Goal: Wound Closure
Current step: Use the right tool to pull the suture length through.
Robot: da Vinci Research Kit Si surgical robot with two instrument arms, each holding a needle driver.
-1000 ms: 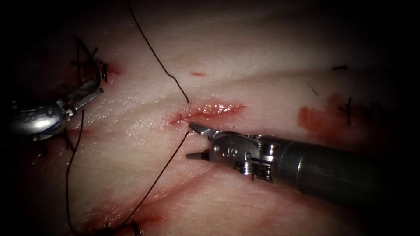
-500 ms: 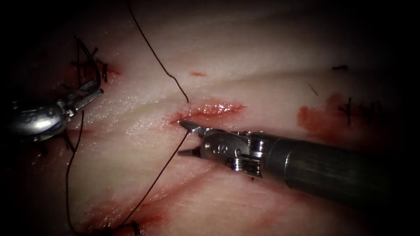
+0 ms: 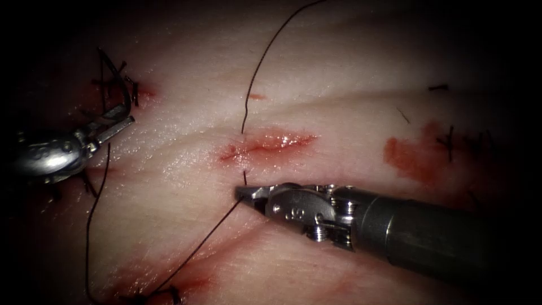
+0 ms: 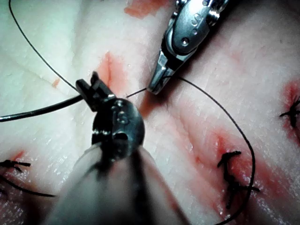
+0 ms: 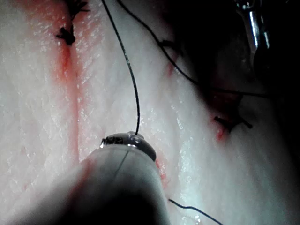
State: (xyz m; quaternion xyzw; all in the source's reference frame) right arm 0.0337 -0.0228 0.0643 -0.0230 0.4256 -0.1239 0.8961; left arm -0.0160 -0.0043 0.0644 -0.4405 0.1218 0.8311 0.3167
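Your right tool lies just below the cut, its jaws closed on the thread. Half a second ago they stood open astride that strand. Above the cut the thread has swung across: its upper run, which rose to the upper left, now arcs to the upper right. From your jaws one run goes up a short way and enters the tissue at the cut's lower edge; the other slants down and left to the stitch at the lower edge of the endoscope view. Your left tool sits well left of the cut and holds the needle near one end of its curve, the body lying free above the surface, not in the tissue. Its jaws look clamped on it in the left wrist view, though the dark tips there make that hard to confirm. The risk from here, as I judge it, lies with the short span between your right jaws and the cut's edge. A hard or sideways pull could make the strand cut into the soft lip or fray where the jaws pinch it. The slack loop on the left could also catch on the needle.
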